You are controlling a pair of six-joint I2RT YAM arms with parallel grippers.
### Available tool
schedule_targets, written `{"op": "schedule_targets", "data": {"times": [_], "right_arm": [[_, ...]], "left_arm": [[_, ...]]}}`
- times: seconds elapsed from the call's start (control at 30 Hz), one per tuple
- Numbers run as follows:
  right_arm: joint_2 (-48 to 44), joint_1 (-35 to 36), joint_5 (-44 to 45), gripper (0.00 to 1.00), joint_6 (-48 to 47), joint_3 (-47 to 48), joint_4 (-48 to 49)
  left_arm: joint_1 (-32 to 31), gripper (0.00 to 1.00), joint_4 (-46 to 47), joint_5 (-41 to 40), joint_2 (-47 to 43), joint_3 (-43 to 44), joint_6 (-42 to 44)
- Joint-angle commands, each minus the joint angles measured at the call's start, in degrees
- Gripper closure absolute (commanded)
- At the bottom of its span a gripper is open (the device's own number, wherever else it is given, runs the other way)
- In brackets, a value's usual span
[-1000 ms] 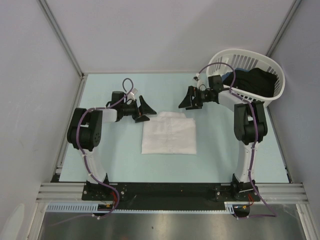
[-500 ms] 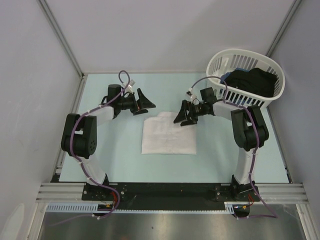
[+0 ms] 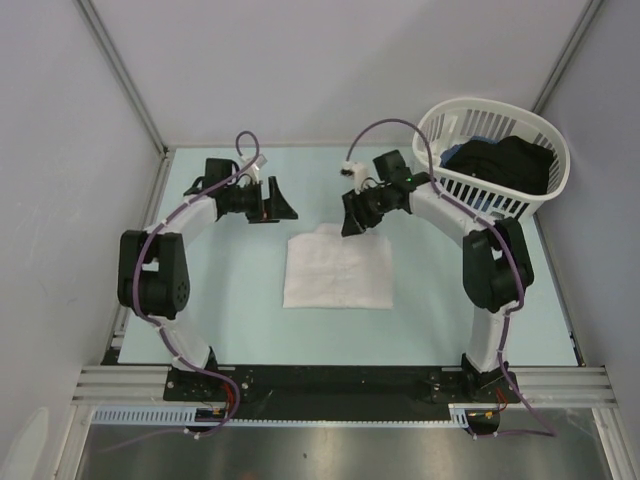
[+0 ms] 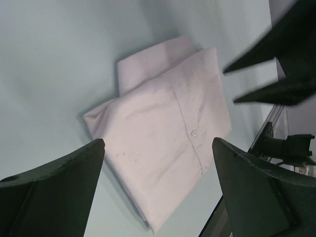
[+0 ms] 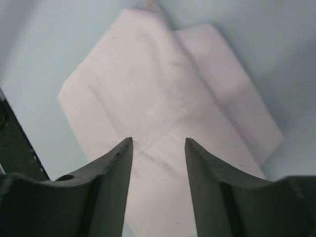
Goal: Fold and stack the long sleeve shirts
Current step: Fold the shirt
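Note:
One white long sleeve shirt [image 3: 338, 270] lies folded into a rectangle in the middle of the table. In the left wrist view the shirt [image 4: 163, 128] shows a button placket. My left gripper [image 3: 284, 205] hovers beyond the shirt's far left corner, wide open and empty [image 4: 158, 143]. My right gripper [image 3: 351, 220] hangs over the shirt's far edge. In the right wrist view its fingers [image 5: 158, 139] stand partly apart above the cloth [image 5: 163, 94] with nothing between them.
A white slatted basket [image 3: 490, 105] holding dark clothing [image 3: 505, 165] stands at the back right corner. Grey walls close in the pale table [image 3: 230, 290] on three sides. The right arm's fingers [image 4: 276, 64] show in the left wrist view.
The left arm has moved slightly toward the back of the table. The left gripper moved away from the shirt's corner. The right gripper moved left over the far edge and its jaws narrowed.

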Motion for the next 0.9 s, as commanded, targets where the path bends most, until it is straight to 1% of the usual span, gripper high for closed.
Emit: {"op": "schedule_targets", "data": {"times": [0.0,0.03,0.07,0.1,0.17,0.23,0.27,0.37,0.47,0.67,0.77,0.83,0.87], "right_arm": [[-8.44,9.78,2.04,0.54,-12.87,0.55,-5.58],[-10.10,13.36,2.39,0.56,-15.67,-1.81,-4.71],[-10.81,14.88,2.56,0.58,-16.83,-3.05,-3.92],[-11.34,16.63,2.83,0.62,-17.71,-4.72,-1.30],[-11.70,21.03,3.53,0.65,-19.38,-7.28,1.18],[-10.74,23.67,4.32,0.66,-20.26,-7.98,4.34],[-9.25,26.38,4.67,0.66,-21.05,-8.33,5.48],[-6.35,30.17,5.73,0.66,-22.46,-8.34,8.92],[-2.74,32.72,7.31,0.65,-23.69,-7.73,11.47],[2.18,34.76,10.47,0.64,-24.92,-7.63,14.98],[4.99,35.55,15.03,0.62,-24.75,-8.60,18.93],[6.48,35.99,17.15,0.63,-25.27,-8.78,19.47],[6.58,36.08,17.33,0.69,-25.54,-9.04,19.38]], "left_arm": [[6.45,0.03,-0.75,-0.77,-5.90,-2.96,0.26],[6.80,0.03,-0.66,-0.94,-6.60,-3.49,-0.09],[9.77,0.04,-0.74,-1.03,-7.04,-4.19,-0.36],[10.67,0.04,-0.92,-1.03,-7.39,-4.46,-1.14],[13.03,0.05,-2.75,-2.17,-8.01,-4.72,-1.50],[14.36,0.05,-4.51,-3.05,-8.45,-4.64,-0.80],[15.41,0.03,-6.52,-3.84,-8.97,-4.46,-0.28],[17.35,0.01,-10.39,-4.63,-9.94,-4.20,1.83],[19.02,0.01,-12.34,-4.63,-11.00,-5.16,3.24],[21.48,0.01,-14.45,-4.20,-14.51,-7.45,5.09],[22.01,0.01,-14.63,-4.46,-16.27,-9.03,5.61],[22.10,0.01,-14.63,-4.63,-17.93,-10.08,6.14],[22.01,0.01,-14.63,-4.63,-18.55,-11.30,6.40]]}}
